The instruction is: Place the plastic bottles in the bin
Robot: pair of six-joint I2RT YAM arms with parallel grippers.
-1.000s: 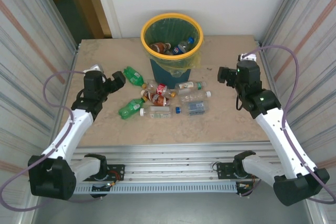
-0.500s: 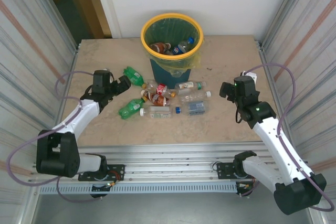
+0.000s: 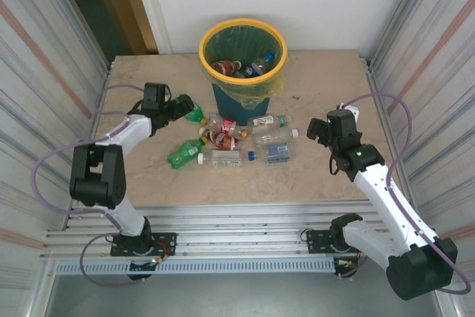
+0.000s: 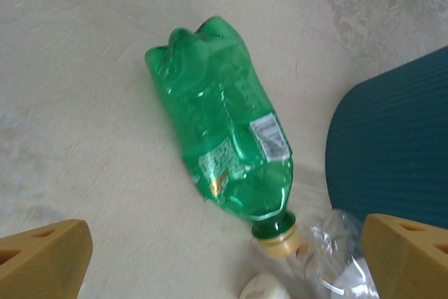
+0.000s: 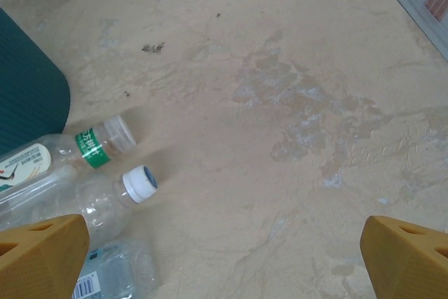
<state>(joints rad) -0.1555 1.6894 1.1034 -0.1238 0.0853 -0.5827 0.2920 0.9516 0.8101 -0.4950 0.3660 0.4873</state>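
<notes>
Table [image 3: 319,176]: beige slab that serves as the work surface for both arms. The bin [image 3: 202,53] stands upright at the far middle, its mouth wide and within reach of either side. A few bottles [image 3: 239,67] lie inside on the liner. Judged: the task is part done, with most of it left.

The left arm [image 3: 126,130] is stretched forward and inward. The right arm [image 3: 371,172] is bent in from the right. Each faces its own end of the heap, probably so that the two can share the load.

Loose bottles [image 3: 237,142] lie on their sides in a cluster just in front of the bin, between the two grippers. Several of them touch.

Green bottle [image 4: 222,145]: at the far left of the cluster, crumpled and on its side, with the bin wall just beside it. Its cap [image 4: 283,239] is the end nearest the fingers and sits close against a clear bottle. The left gripper [image 3: 180,106] hovers at it with jaws spread wide and nothing between them. In the wrist view the bottle lies about midway between the fingers, so this reads as lining up for a grasp across the body.

The right gripper [image 3: 318,128] hangs near the right end of the heap, jaws likewise wide and empty. Its wrist view has two clear bottles [image 5: 63,155] at the left edge, caps toward the open table and off centre. It is not yet lined up on either.
</notes>
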